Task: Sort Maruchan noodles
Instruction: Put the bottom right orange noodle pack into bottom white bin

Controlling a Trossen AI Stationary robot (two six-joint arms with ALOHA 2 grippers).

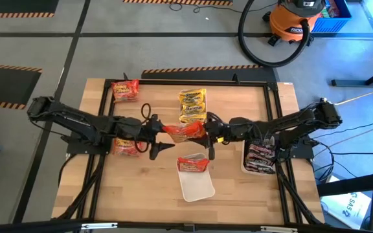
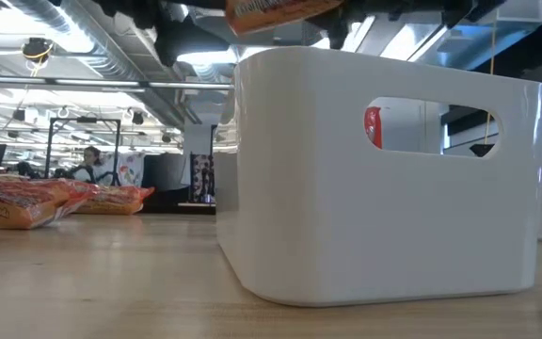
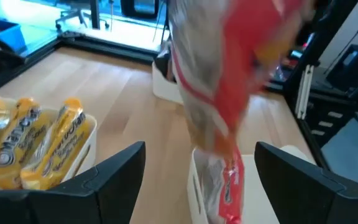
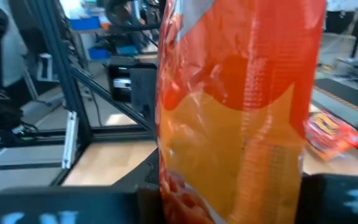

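Note:
An orange-red noodle packet [image 1: 185, 131] hangs in the air at the table's middle, between my two grippers. My right gripper [image 1: 207, 133] comes in from the right and is shut on it. My left gripper [image 1: 159, 136] stands just left of the packet, open, its fingers [image 3: 114, 171] wide apart and touching nothing. In the left wrist view the packet [image 3: 229, 74] hangs beyond those fingers. Just nearer than it, a white tray [image 1: 198, 186] holds another red packet [image 1: 193, 163]. My right gripper pinches the packet's right-hand end [image 4: 229, 180] between its two fingers. The fingers reach in level from the table's right side. The packet stands on edge between them, clear of the table and trays, its free end toward my left gripper.
A far tray holds yellow packets [image 1: 192, 105]. A tray at the right holds dark packets [image 1: 259, 157]. Loose red packets [image 1: 127, 146] lie at the far left [image 1: 125, 90] and under my left arm. Bare wood lies at the near left and near right.

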